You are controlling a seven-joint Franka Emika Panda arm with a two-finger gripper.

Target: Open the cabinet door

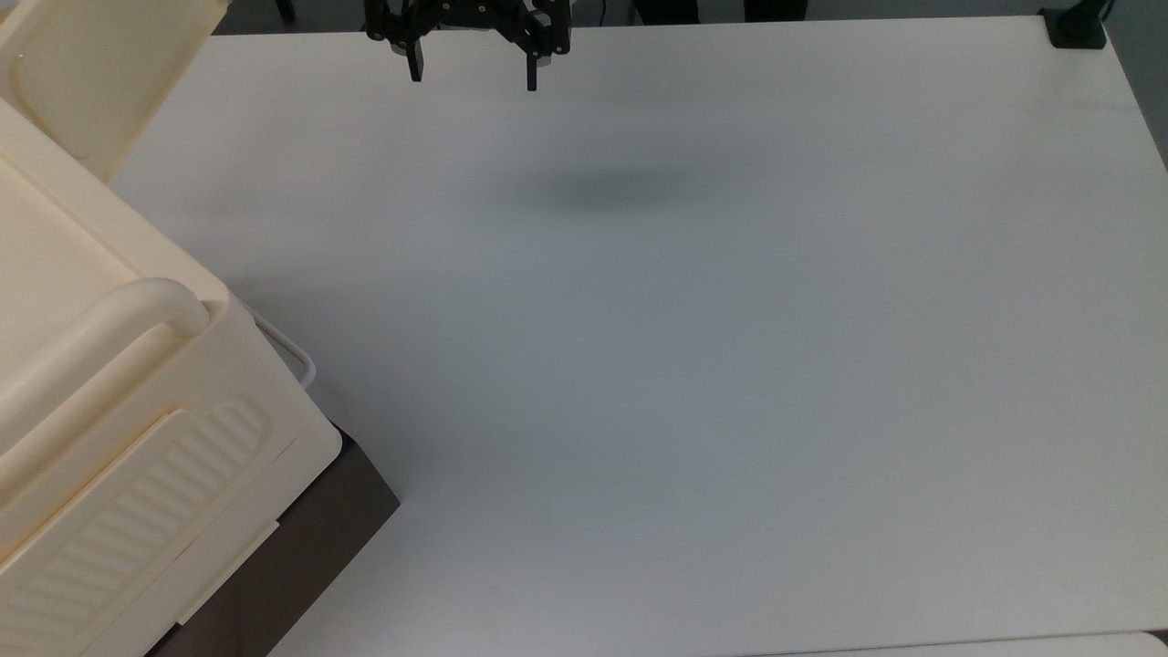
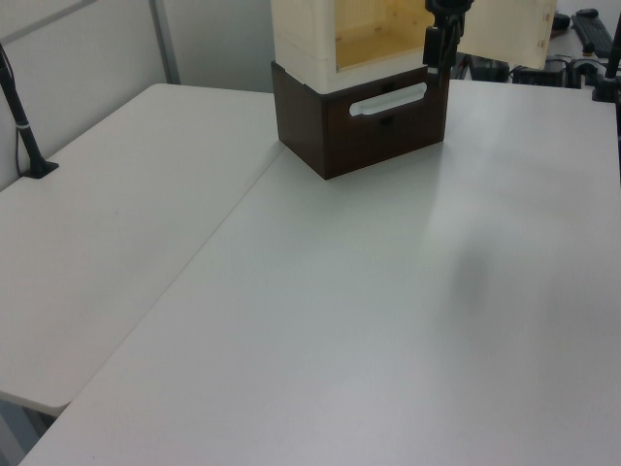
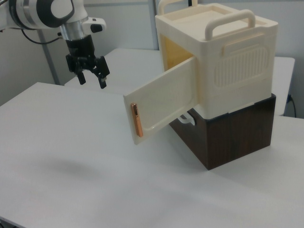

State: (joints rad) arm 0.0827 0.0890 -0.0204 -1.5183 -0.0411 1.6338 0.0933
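The cabinet door (image 3: 164, 102) stands swung wide open from the cream cabinet (image 3: 223, 61), and a copper handle (image 3: 136, 120) runs along its free edge. In the top view the cabinet door (image 1: 91, 73) angles off at the far upper left. In the left view the cabinet door (image 2: 505, 24) sits to the right of the yellowish cabinet interior. My gripper (image 3: 91, 78) hangs above the table, open and empty, well clear of the door's free edge. The gripper (image 1: 473, 71) is near the top view's upper edge, and in the left view the gripper (image 2: 435, 50) overlaps the cabinet's front.
The cabinet rests on a dark brown base (image 3: 232, 133) with a white drawer handle (image 2: 388, 99). A rounded bar handle (image 1: 100, 319) crosses the cabinet top. The white table (image 1: 684, 365) spreads wide to the right. A black clamp (image 1: 1077, 27) sits at its far corner and a black post (image 2: 24, 126) at the left view's left.
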